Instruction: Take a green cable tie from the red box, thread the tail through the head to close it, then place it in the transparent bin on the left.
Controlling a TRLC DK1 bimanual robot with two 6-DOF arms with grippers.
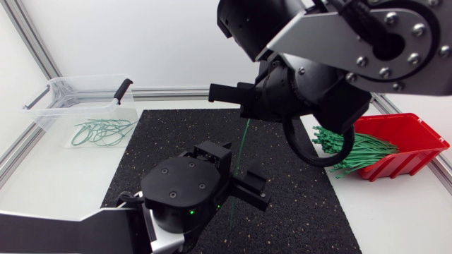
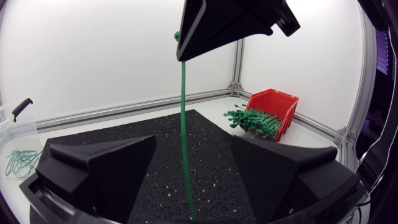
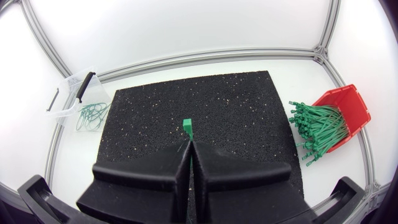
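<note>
- The white desk (image 1: 395, 212) carries a black speckled mat (image 1: 176, 134) across its middle.
- The right arm (image 1: 339, 42) comes in from the far right corner and hangs high over the mat's far half. The left arm (image 1: 70, 229) comes in low from the near left corner onto the mat's near half.
- The red box (image 1: 406, 134) sits at the desk's right edge, tipped toward the mat, with a bundle of green ties (image 1: 357, 152) spilling from its mouth.
- The transparent bin (image 1: 49, 106) stands in the far left corner, black handles on its rim, with closed green ties (image 1: 102, 132) looped inside.
- The right gripper (image 3: 190, 149) is pinched tight on a green cable tie (image 2: 184, 124). The tie's head pokes out just past the fingertips.
- The left gripper (image 2: 193, 146) stands wide under the right one, fingers nearly level, touching nothing.
- The tie hangs straight down over the mat's middle. Its tail dips between the left fingers, clear of both.
</note>
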